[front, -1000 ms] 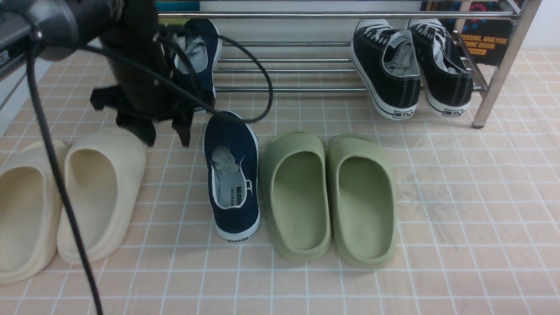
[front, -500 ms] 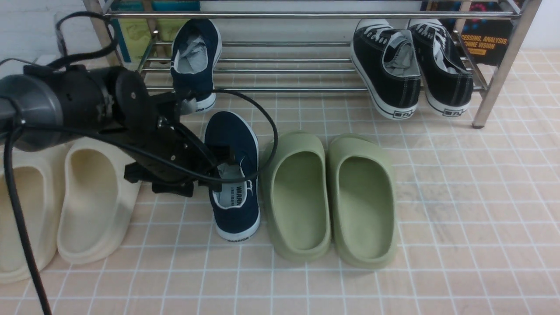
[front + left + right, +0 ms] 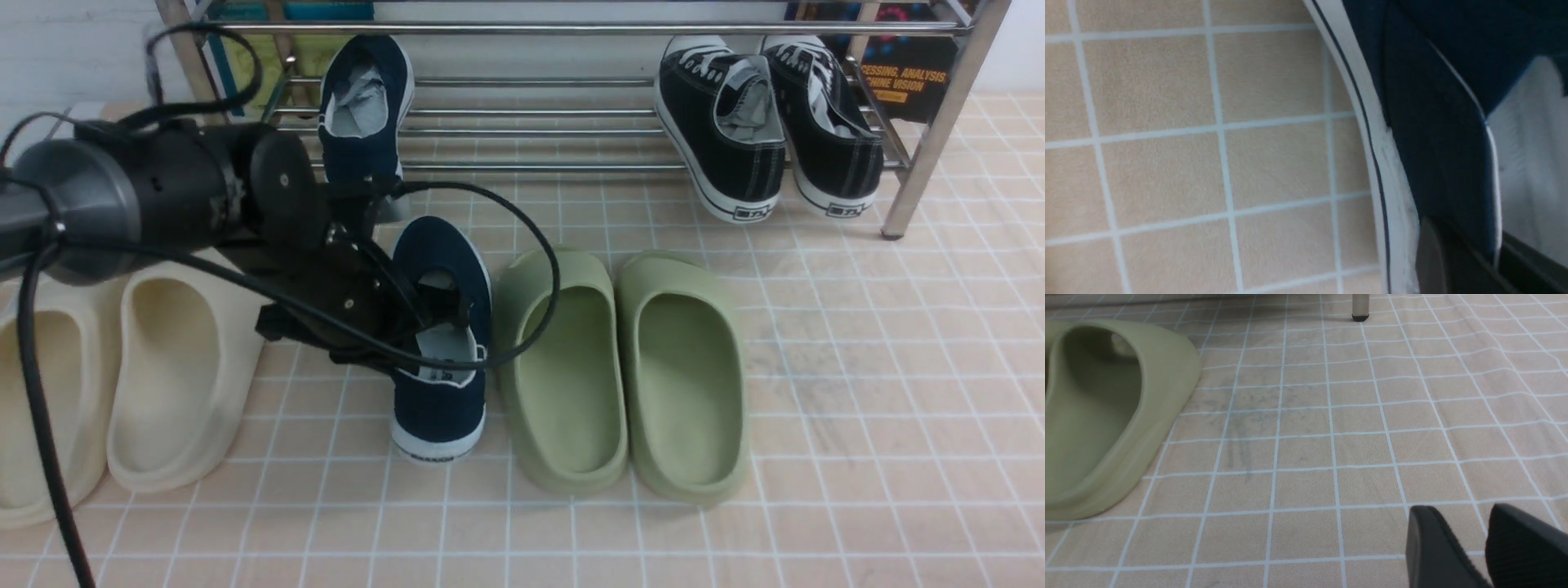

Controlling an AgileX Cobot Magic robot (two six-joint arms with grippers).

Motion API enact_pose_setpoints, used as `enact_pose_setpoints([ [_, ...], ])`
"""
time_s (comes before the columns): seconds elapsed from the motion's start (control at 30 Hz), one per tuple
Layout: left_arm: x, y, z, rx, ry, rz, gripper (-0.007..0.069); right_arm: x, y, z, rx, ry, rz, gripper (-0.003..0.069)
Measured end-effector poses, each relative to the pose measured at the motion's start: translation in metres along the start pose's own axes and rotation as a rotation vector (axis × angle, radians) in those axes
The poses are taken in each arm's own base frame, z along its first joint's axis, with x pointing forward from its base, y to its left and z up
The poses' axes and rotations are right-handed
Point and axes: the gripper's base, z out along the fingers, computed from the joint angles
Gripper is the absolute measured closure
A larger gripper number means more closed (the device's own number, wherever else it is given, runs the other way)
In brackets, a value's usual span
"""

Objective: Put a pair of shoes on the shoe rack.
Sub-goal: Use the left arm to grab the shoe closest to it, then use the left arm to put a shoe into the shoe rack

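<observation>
— Two dark fingers [image 3: 1431, 261] are all your left wrist view gives you of the left gripper [image 3: 424, 314]. They are cut off at the frame's edge, and everything there is blurred. Can you tell what they pinch?
— You can. One finger lies outside the navy shoe [image 3: 441, 392] and the other inside its opening, with the white-trimmed side wall clamped between them. From the front, your left arm [image 3: 122, 196] and the gripper's own body cover that wall and most of the grey stuffing.
— Where does that shoe sit for you?
— On the floor [image 3: 857, 457], between the cream clogs [image 3: 184, 359] and the green clogs [image 3: 682, 367]. It is just beside the nearer green one, heel toward you. The print on its heel is smeared, and you cannot tell whether the sole rests flat.
— And its mate?
— The second navy shoe [image 3: 363, 106] lies on the rack [image 3: 571, 167], on the lower bars at the left end, toe pointing away from you. Your gripper hides part of its heel. The black sneakers [image 3: 718, 131] rest at the right end, well apart from it.
— Your right gripper?
— Out of the front view. Your right wrist view shows only the tips of the right gripper [image 3: 1470, 522], parted, with bare floor between them and nothing held. One green clog lies well apart from them, cut off at the frame's side.
</observation>
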Motion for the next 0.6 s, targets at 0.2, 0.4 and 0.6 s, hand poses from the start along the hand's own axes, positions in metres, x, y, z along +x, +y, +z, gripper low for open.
enact_pose_setpoints([
  [0.2, -0.039, -0.014, -0.046, -0.003, -0.078, 0.090, 0.0589, 0.000, 0.000, 0.000, 0.000, 0.000, 0.000, 0.0419],
  [0.4, -0.080, -0.021, -0.048, -0.022, -0.167, 0.115, 0.0589, 0.000, 0.000, 0.000, 0.000, 0.000, 0.000, 0.0419],
  [0.6, -0.128, -0.025, -0.019, -0.064, -0.248, 0.073, 0.0589, 0.000, 0.000, 0.000, 0.000, 0.000, 0.000, 0.0419],
])
